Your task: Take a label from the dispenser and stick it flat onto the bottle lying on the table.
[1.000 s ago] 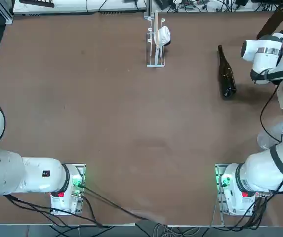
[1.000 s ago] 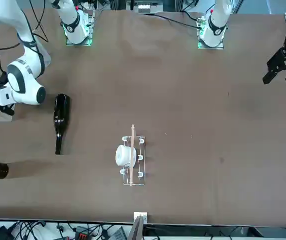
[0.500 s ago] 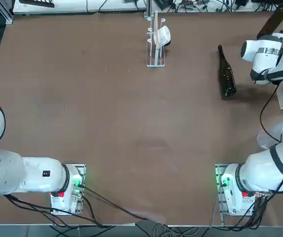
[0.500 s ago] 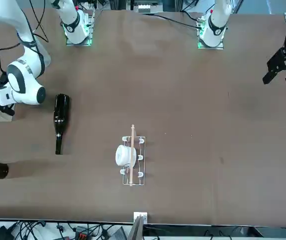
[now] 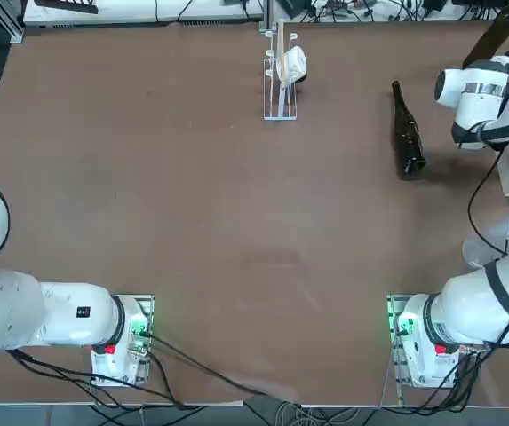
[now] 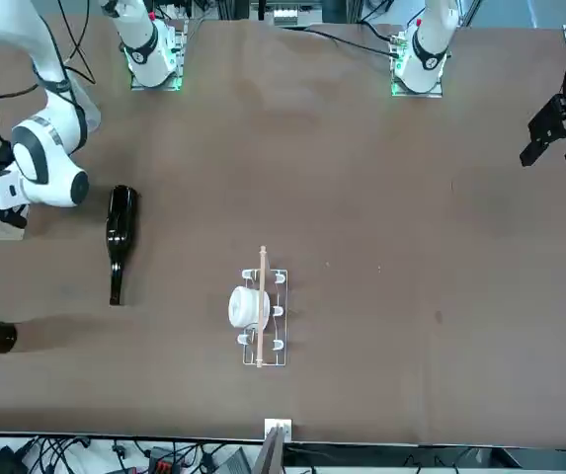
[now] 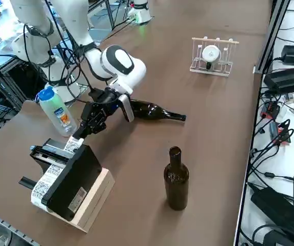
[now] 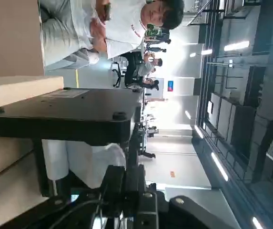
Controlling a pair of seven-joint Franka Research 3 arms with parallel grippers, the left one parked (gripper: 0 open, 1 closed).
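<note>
We are keeping our right end effector (image 7: pixel 82 132) clenched at the white label (image 7: pixel 73 145) atop the black box (image 7: pixel 72 179), near the bottle (image 7: pixel 152 110).

a clear plastic bottle with a blue cap (image 7: pixel 57 114) stood near the table's edge. a second dark bottle (image 7: pixel 176 181) stood upright. a seated person (image 8: pixel 105 24) showed beyond the table.

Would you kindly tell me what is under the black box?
A pale wooden block supports the black box; the contact is hidden. The shut right claw is at the box's end.
</note>
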